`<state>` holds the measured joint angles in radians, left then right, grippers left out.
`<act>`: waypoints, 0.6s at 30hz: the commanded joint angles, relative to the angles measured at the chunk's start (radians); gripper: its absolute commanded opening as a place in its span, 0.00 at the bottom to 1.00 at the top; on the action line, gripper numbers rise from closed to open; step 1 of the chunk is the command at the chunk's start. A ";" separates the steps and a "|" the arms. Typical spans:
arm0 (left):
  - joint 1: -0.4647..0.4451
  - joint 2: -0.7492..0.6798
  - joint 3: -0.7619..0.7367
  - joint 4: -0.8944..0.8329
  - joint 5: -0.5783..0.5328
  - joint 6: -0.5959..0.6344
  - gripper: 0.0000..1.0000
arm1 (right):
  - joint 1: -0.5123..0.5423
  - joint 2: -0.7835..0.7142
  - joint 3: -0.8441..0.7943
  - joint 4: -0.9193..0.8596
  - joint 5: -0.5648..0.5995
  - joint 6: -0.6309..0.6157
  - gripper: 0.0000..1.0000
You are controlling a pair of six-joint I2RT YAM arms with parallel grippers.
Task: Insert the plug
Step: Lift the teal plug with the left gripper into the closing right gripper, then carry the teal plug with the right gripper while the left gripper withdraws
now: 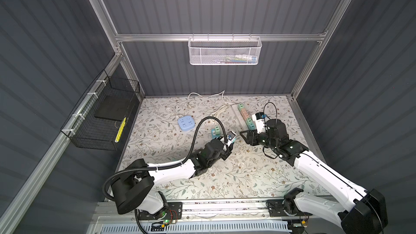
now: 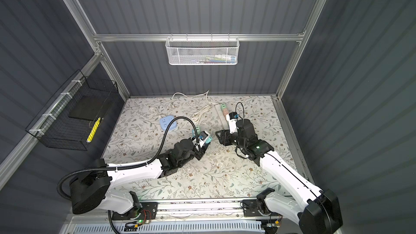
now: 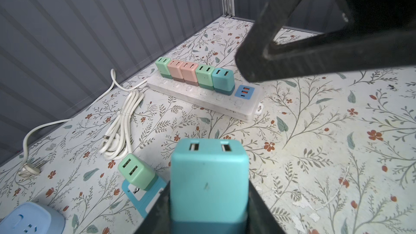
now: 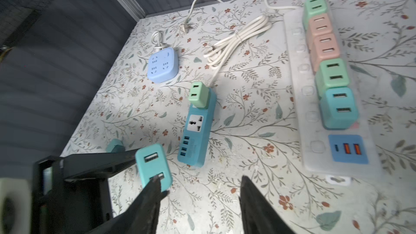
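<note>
A: Largest first?
B: Floral table (image 1: 247, 176) under two arms. Toward the back right, long strip (image 3: 202, 102) with five adapters (image 3: 204, 77) seated in a row, no open socket seen on it. Nearer the middle, small strip (image 4: 195, 151) carrying one green adapter (image 4: 198, 94), with a free socket (image 4: 194, 122) just beside it. Farther left, blue cube (image 4: 161, 66), sockets all bare.
A: And the plug?
B: Teal plug (image 3: 209, 167) clamped in the left gripper (image 3: 208, 199), jaws tight on its two sides, USB face outward. Held near the small strip, in no socket.
A: Right gripper?
B: Right gripper (image 4: 200, 180) just beside the plug, jaws apart with nothing between them. One fingertip (image 4: 155, 185) overlapping the plug's face in the right wrist view, contact impossible to judge.
A: How far along?
B: Pick-up done, insertion not. Probably a handover or regrip stage, judging by both grippers meeting at the plug. Left to do: turning the prongs down, lining up with a free socket, pressing home. Prongs hidden from every view.
</note>
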<state>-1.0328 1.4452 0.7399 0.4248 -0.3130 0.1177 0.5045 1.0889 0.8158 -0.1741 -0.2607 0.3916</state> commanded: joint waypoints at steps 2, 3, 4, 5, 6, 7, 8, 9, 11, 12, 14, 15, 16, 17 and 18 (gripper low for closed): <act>0.004 -0.038 -0.003 0.046 0.026 0.018 0.23 | 0.020 0.023 0.039 0.008 -0.145 -0.029 0.56; 0.003 -0.040 -0.004 0.047 0.030 0.019 0.23 | 0.024 0.023 0.041 0.012 -0.160 -0.030 0.56; 0.003 -0.043 -0.005 0.046 0.033 0.019 0.23 | 0.026 0.044 0.042 0.017 -0.173 -0.027 0.57; 0.004 -0.045 -0.006 0.046 0.037 0.020 0.23 | 0.027 0.059 0.041 0.022 -0.180 -0.024 0.58; 0.003 -0.048 -0.006 0.046 0.042 0.019 0.23 | 0.028 0.066 0.041 0.029 -0.176 -0.017 0.58; 0.004 -0.049 -0.005 0.046 0.044 0.019 0.23 | 0.028 0.074 0.038 0.036 -0.175 -0.013 0.58; 0.004 -0.051 -0.008 0.044 0.046 0.020 0.23 | 0.028 0.080 0.036 0.043 -0.181 -0.011 0.58; 0.004 -0.053 -0.007 0.046 0.046 0.019 0.23 | 0.027 0.087 0.036 0.049 -0.185 -0.008 0.58; 0.004 -0.054 -0.007 0.043 0.049 0.016 0.23 | 0.029 0.102 0.037 0.066 -0.206 0.001 0.57; 0.004 -0.054 -0.005 0.042 0.051 0.016 0.23 | 0.029 0.111 0.038 0.073 -0.218 0.008 0.56; 0.003 -0.054 -0.004 0.039 0.055 0.016 0.23 | 0.029 0.126 0.042 0.086 -0.237 0.017 0.52; 0.003 -0.054 -0.004 0.036 0.057 0.015 0.23 | 0.029 0.131 0.042 0.091 -0.246 0.020 0.49; 0.003 -0.055 -0.003 0.035 0.054 0.016 0.23 | 0.028 0.132 0.042 0.096 -0.252 0.023 0.48; 0.004 -0.055 -0.003 0.037 0.048 0.017 0.23 | 0.030 0.135 0.042 0.101 -0.260 0.027 0.46; 0.004 -0.057 -0.006 0.039 0.044 0.018 0.24 | 0.030 0.137 0.043 0.101 -0.267 0.030 0.44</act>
<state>-1.0328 1.4155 0.7391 0.4423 -0.2718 0.1211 0.5304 1.2217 0.8364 -0.1062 -0.4805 0.4114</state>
